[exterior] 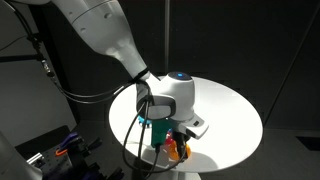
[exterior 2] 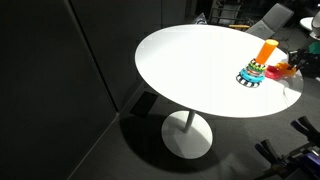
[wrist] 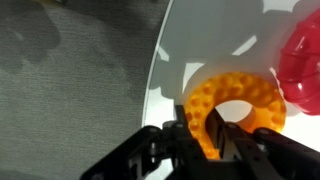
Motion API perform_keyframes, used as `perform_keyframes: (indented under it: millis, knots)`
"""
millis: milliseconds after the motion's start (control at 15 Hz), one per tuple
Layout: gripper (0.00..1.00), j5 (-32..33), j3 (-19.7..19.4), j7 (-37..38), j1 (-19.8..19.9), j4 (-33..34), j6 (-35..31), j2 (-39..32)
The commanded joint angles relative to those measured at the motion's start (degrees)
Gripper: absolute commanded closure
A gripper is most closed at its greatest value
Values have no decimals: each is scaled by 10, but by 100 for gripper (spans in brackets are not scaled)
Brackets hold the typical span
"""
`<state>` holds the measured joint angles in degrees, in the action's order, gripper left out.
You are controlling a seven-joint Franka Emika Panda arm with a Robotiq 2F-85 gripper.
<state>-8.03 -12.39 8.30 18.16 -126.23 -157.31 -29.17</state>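
My gripper (wrist: 205,135) is closing on the rim of a knobbly orange ring (wrist: 240,100), one finger inside the hole and one outside, just over the edge of the round white table (wrist: 200,40). A red ring (wrist: 305,50) lies right beside it. In an exterior view the gripper (exterior: 172,142) hangs low near the table's near edge with the orange ring (exterior: 180,152) under it. In an exterior view a stack of coloured rings (exterior 2: 254,73) on an orange peg (exterior 2: 265,50) stands on the table (exterior 2: 200,60), with the gripper (exterior 2: 300,62) just right of it.
Grey carpet floor (wrist: 70,80) lies below the table edge. Cables and a dark frame (exterior: 60,150) stand beside the table. The table has a single pedestal foot (exterior 2: 187,135). Dark curtains are behind.
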Motion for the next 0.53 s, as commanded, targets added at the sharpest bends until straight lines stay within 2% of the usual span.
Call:
perform_keyframes:
  millis: [0, 200, 467]
  knots:
    - [94, -2, -7, -9, -4, -15, 18, 36]
    - [97, 7, -19, 1, -15, -18, 26, 57]
    - [94, 20, -35, 10, -34, -24, 43, 98]
